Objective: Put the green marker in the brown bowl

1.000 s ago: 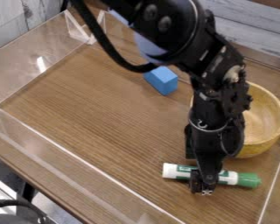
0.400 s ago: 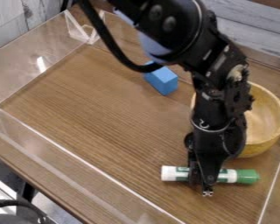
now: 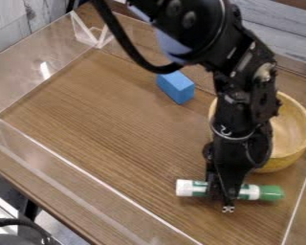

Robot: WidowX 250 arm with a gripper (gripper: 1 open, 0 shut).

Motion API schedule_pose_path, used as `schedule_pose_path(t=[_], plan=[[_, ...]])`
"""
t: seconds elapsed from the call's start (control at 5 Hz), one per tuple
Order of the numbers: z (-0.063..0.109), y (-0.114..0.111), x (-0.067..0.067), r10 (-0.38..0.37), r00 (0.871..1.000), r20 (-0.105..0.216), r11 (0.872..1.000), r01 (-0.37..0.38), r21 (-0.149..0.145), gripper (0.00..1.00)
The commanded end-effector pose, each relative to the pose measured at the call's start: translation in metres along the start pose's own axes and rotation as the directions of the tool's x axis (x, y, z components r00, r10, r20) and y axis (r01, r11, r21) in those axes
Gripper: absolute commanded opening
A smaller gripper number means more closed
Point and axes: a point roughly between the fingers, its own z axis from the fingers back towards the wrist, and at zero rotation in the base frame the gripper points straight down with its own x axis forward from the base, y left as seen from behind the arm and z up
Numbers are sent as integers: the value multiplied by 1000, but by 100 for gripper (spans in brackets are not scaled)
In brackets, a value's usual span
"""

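Wooden tabletop lies beneath the black gripper, its fingers clasping the green marker mid-barrel, probably for balanced lifting toward the bowl at one o'clock.

No readable text, brand, number or sign anywhere in view; printing on the green marker's label too small and blurred to make out.
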Motion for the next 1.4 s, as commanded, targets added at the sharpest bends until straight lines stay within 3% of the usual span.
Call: schedule_pose_path(t=[0.0,0.4,1.2], plan=[[22,9,9,7,998,63,999,-10,39,0],[26,10,8,20,995,98,999,-23,28,0],[26,17,9,-5,996,93,999,0,50,0]])
